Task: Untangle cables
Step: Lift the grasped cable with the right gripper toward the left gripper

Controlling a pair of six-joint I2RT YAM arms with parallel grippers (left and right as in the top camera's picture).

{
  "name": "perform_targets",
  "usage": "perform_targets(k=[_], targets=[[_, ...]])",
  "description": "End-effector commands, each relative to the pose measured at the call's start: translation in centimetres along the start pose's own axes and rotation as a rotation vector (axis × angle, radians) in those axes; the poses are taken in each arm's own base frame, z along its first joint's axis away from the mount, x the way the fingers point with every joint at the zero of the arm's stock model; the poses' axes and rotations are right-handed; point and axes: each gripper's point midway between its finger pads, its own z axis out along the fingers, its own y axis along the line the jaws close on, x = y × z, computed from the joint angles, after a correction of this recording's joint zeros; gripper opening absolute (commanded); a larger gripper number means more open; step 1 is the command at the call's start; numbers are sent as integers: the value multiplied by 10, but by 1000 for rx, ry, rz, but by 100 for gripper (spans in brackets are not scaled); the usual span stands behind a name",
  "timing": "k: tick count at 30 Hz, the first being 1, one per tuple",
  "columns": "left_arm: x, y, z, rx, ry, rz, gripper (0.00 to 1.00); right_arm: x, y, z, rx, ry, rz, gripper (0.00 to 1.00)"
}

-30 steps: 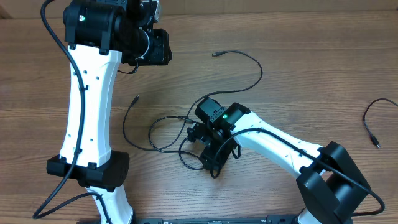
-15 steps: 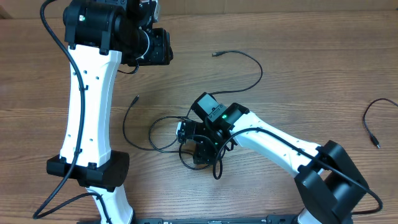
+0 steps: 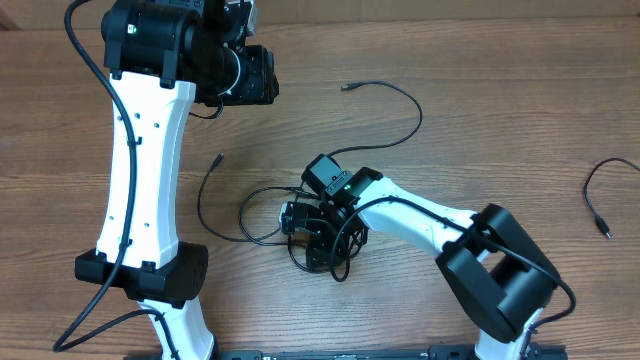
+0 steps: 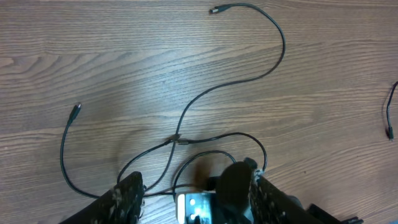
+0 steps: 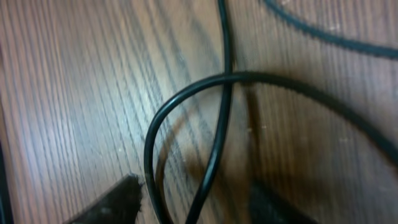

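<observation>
Thin black cables (image 3: 268, 214) lie looped over one another on the wooden table. One strand runs up to a plug (image 3: 346, 87), another ends in a plug (image 3: 219, 158). My right gripper (image 3: 312, 238) is down on the tangle. In the right wrist view two crossing cable strands (image 5: 219, 124) pass between its fingers (image 5: 118, 202), which stand apart, so the right gripper (image 5: 196, 208) is open. My left gripper (image 3: 248, 76) hangs high at the back left. It is open and empty, and in its wrist view the left gripper (image 4: 199, 202) looks down on the tangle (image 4: 176, 138).
A separate short black cable (image 3: 598, 192) lies alone at the far right, also visible at the right edge of the left wrist view (image 4: 389, 115). The left arm's white link and base (image 3: 140, 200) stand along the left side. The right arm comes in from the near edge, left of the near right corner.
My right gripper has shifted left and turned onto the middle of the tangle, and its arm has swung round with it. The left arm has stayed still.
</observation>
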Motion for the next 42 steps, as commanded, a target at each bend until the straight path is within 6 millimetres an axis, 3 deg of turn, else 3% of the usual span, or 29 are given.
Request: perform_targets(k=[1, 2, 6, 10, 15, 20, 26, 30, 35, 42], targets=[[1, 0, -1, 6, 1, -13, 55, 3, 4, 9, -45, 3, 28, 15], [1, 0, -1, 6, 1, -13, 55, 3, 4, 10, -48, 2, 34, 4], [1, 0, -1, 4, 1, -13, 56, -3, 1, 9, -36, -15, 72, 4], [0, 2, -1, -4, -1, -13, 57, -23, -17, -14, 46, -65, 137, 4], [0, 3, -2, -6, -4, -16, 58, -66, -37, -83, 208, -208, 200, 4], [-1, 4, -2, -7, -4, -19, 59, -105, -37, -177, 402, -405, 255, 4], [-1, 4, -2, -6, -4, -19, 59, -100, -35, -286, 707, -619, 438, 4], [-2, 4, -2, -4, -10, -18, 61, -94, -16, -330, 748, -751, 509, 4], [-3, 3, -2, 1, -15, -24, 62, -92, 4, -360, 761, -839, 482, 4], [-1, -2, -2, 28, -4, -46, 64, -86, 4, -356, 763, -811, 490, 4]])
